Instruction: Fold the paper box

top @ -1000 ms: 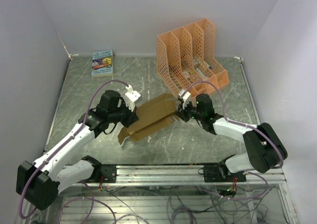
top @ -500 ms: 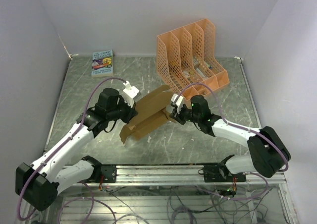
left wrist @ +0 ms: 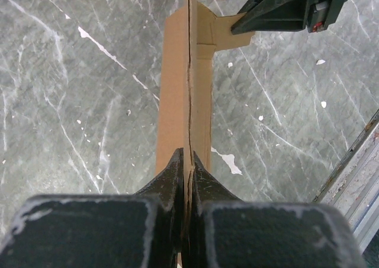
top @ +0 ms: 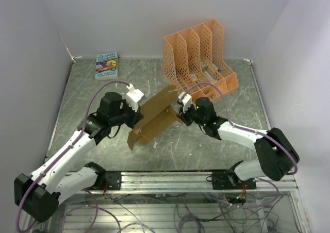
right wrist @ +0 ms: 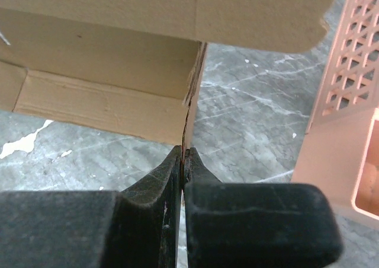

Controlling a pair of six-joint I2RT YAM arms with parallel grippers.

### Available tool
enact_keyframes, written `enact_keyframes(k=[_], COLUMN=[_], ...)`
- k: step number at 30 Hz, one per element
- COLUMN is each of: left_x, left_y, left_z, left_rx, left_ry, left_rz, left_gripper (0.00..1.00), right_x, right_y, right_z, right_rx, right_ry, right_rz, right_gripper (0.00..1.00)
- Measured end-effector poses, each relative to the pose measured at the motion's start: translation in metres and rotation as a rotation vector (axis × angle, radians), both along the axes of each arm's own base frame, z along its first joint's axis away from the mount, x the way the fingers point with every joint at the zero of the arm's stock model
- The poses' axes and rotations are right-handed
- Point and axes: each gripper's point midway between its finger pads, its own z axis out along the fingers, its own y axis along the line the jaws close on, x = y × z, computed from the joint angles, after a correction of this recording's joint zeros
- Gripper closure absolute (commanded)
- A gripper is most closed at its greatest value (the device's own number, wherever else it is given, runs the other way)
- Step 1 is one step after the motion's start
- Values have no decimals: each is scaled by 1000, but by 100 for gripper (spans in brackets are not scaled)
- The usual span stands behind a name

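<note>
The paper box (top: 154, 117) is a tan cardboard sheet with creases and flaps, partly raised into a trough shape at the table's middle. My left gripper (top: 137, 117) is shut on its left edge; in the left wrist view the cardboard (left wrist: 201, 84) runs edge-on between the left gripper (left wrist: 187, 161). My right gripper (top: 181, 115) is shut on a flap at the box's right end; in the right wrist view the thin flap edge (right wrist: 192, 102) enters the right gripper (right wrist: 183, 155). The box's panels (right wrist: 118, 60) stand in front of it.
An orange perforated file rack (top: 198, 57) stands at the back right, close behind the right gripper, and shows in the right wrist view (right wrist: 349, 102). A small printed book (top: 106, 65) lies at the back left. A metal rail (top: 170, 179) runs along the near edge.
Both grippers have lifted the cardboard slightly: it was already raised in a folded trough. The right gripper moved left and slightly up.
</note>
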Motion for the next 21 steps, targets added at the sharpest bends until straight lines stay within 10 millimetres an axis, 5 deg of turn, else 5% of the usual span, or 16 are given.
enact_keyframes(k=[15,21], left_x=[-4,-4], left_y=[-9,-9], left_z=[-11,-13], left_rx=[18,47], left_ry=[30,42], left_rz=[-86,-101], left_gripper=[93,93], right_x=[7,4], right_y=[-6,-3], right_z=[-2,-2], right_rx=[3,16], right_ry=[12,24], right_rz=[-60,-47], right_gripper=[100,92])
